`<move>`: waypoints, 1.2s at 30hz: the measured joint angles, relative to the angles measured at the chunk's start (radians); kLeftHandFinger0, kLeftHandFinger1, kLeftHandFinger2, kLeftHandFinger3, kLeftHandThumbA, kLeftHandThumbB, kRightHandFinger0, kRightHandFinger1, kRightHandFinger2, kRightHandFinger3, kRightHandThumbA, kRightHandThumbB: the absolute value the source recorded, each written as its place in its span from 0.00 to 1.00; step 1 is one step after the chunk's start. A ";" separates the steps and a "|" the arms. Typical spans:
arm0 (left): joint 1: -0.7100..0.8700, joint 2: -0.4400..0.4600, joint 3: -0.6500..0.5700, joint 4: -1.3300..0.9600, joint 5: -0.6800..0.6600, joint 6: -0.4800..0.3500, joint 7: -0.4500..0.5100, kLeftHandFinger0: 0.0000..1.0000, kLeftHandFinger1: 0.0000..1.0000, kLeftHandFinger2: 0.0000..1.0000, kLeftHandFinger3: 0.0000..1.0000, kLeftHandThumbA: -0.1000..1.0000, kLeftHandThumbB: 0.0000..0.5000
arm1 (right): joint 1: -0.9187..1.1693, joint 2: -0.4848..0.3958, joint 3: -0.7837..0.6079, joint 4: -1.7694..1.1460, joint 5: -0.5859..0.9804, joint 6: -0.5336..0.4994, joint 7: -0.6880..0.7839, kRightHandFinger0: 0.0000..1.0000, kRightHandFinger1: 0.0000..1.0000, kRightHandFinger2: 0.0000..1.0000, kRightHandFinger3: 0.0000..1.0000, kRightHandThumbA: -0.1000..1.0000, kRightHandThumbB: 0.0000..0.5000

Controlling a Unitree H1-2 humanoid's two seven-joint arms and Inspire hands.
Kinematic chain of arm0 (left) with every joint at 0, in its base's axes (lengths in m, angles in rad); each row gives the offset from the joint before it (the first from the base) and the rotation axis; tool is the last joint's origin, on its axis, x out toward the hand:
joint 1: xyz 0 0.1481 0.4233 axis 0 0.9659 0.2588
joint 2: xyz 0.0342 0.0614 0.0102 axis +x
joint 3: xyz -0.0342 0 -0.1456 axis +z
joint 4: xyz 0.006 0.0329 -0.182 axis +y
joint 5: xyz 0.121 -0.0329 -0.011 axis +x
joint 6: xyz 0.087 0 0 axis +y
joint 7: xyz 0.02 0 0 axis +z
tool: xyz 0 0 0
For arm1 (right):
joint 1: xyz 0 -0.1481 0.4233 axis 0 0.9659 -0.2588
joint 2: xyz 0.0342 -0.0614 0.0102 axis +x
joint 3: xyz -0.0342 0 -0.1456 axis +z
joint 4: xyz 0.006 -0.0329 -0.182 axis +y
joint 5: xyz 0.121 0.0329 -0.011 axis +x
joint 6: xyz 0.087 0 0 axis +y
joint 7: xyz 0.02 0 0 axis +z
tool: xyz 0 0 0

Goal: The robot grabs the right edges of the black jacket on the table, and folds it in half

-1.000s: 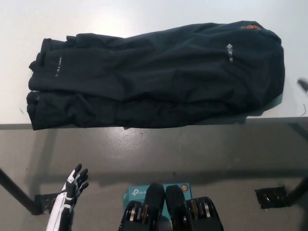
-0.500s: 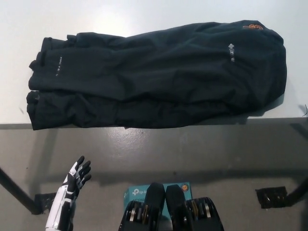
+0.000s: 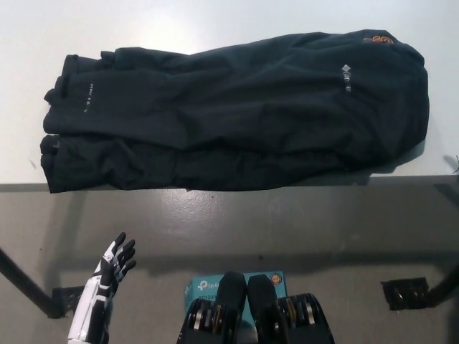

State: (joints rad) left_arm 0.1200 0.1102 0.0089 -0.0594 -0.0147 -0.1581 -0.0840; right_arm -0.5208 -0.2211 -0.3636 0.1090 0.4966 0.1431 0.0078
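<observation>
Black jacket [image 3: 237, 111] unmoved on table [image 3: 215, 21]; left hand [image 3: 115, 264] still low.

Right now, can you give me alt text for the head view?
A black jacket lies spread across a white table, reaching its near edge. The white left robot hand hangs open below the table at lower left, holding nothing.

Hidden and cut-off parts

The table [image 3: 215, 21] is running off the top and both sides; the jacket [image 3: 237, 115] is covering its middle, its small logos showing too tiny to read. The box [image 3: 208, 287] is lying partly hidden.
</observation>
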 measured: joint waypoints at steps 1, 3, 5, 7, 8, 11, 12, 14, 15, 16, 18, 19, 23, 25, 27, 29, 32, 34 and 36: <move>0.000 0.000 0.000 0.000 0.000 0.000 0.000 1.00 1.00 1.00 1.00 1.00 0.39 | 0.000 0.000 0.000 0.000 0.000 0.000 0.000 1.00 1.00 1.00 1.00 1.00 0.55; 0.000 0.000 0.000 0.000 0.000 0.000 0.000 1.00 1.00 1.00 1.00 1.00 0.39 | 0.000 0.000 0.000 0.000 0.001 0.000 0.000 1.00 1.00 1.00 1.00 1.00 0.55; 0.000 0.000 0.000 0.000 0.000 0.000 0.000 1.00 1.00 1.00 1.00 1.00 0.39 | 0.000 0.000 0.000 0.000 0.002 0.000 0.000 1.00 1.00 1.00 1.00 1.00 0.55; 0.000 0.000 0.000 0.000 0.000 0.000 0.000 1.00 1.00 1.00 1.00 1.00 0.39 | 0.000 0.000 0.000 0.000 0.002 0.000 0.000 1.00 1.00 1.00 1.00 1.00 0.55; 0.000 0.000 0.000 0.000 0.000 0.000 0.000 1.00 1.00 1.00 1.00 1.00 0.39 | 0.000 0.000 0.000 0.000 0.002 0.000 0.000 1.00 1.00 1.00 1.00 1.00 0.55; 0.000 0.000 0.000 0.000 0.000 0.000 0.000 1.00 1.00 1.00 1.00 1.00 0.39 | 0.000 0.000 0.000 0.000 0.003 0.001 0.000 1.00 1.00 1.00 1.00 1.00 0.55; 0.000 0.000 0.000 0.000 0.000 0.000 0.000 1.00 1.00 1.00 1.00 1.00 0.39 | 0.000 0.000 0.000 0.000 0.003 0.001 0.000 1.00 1.00 1.00 1.00 1.00 0.55; 0.000 0.000 0.000 0.000 0.000 0.000 0.000 1.00 1.00 1.00 1.00 1.00 0.39 | 0.000 0.000 0.000 0.000 0.003 0.001 0.000 1.00 1.00 1.00 1.00 1.00 0.55; 0.000 0.000 0.000 0.000 0.000 0.000 0.000 1.00 1.00 1.00 1.00 1.00 0.38 | 0.000 0.000 0.000 0.000 0.004 0.001 0.000 1.00 1.00 1.00 1.00 1.00 0.61; 0.000 0.000 0.000 0.000 0.000 0.000 0.000 1.00 1.00 1.00 1.00 1.00 0.32 | 0.000 0.000 0.000 0.001 0.004 0.001 0.000 1.00 1.00 1.00 1.00 1.00 0.58; 0.000 0.000 0.001 0.002 -0.001 0.000 0.000 1.00 1.00 1.00 1.00 1.00 0.37 | -0.017 0.000 -0.002 0.068 0.012 0.000 0.006 1.00 1.00 1.00 1.00 1.00 0.65; 0.000 0.000 0.001 0.003 -0.001 0.000 0.000 1.00 1.00 1.00 1.00 1.00 0.37 | -0.031 -0.001 -0.002 0.134 0.013 0.000 0.008 1.00 1.00 1.00 1.00 1.00 0.65; 0.000 0.000 0.002 0.003 -0.001 0.000 0.000 1.00 1.00 1.00 1.00 1.00 0.35 | -0.052 -0.001 -0.005 0.355 0.018 -0.001 0.024 1.00 1.00 1.00 1.00 1.00 0.66; 0.000 0.003 0.001 0.003 -0.004 -0.001 -0.003 1.00 1.00 1.00 1.00 1.00 0.35 | -0.074 -0.001 -0.009 0.469 0.024 -0.001 0.039 1.00 1.00 1.00 1.00 1.00 0.67; 0.000 0.006 0.002 0.002 -0.006 -0.001 -0.008 1.00 1.00 1.00 1.00 1.00 0.34 | -0.093 -0.001 -0.015 0.528 0.031 -0.010 0.057 1.00 1.00 1.00 1.00 1.00 0.67; -0.001 0.006 0.002 0.002 -0.008 -0.001 -0.011 1.00 1.00 1.00 1.00 1.00 0.34 | -0.117 -0.006 -0.021 0.558 0.039 -0.014 0.075 1.00 1.00 1.00 1.00 1.00 0.69; -0.002 0.006 0.002 0.002 -0.009 -0.001 -0.011 1.00 1.00 1.00 1.00 1.00 0.35 | -0.135 -0.008 -0.024 0.568 0.042 -0.015 0.090 1.00 1.00 1.00 1.00 1.00 0.71; -0.002 0.006 0.002 0.002 -0.010 -0.001 -0.012 1.00 1.00 1.00 1.00 1.00 0.35 | -0.137 -0.008 -0.026 0.568 0.044 -0.015 0.098 1.00 1.00 1.00 1.00 1.00 0.71; -0.001 0.007 0.002 0.002 -0.011 -0.001 -0.012 1.00 1.00 1.00 1.00 1.00 0.34 | -0.137 -0.007 -0.030 0.569 0.045 -0.015 0.106 1.00 1.00 1.00 1.00 1.00 0.70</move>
State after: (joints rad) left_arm 0.1185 0.1168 0.0109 -0.0570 -0.0253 -0.1590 -0.0956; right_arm -0.6578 -0.2281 -0.3933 0.6776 0.5413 0.1284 0.1136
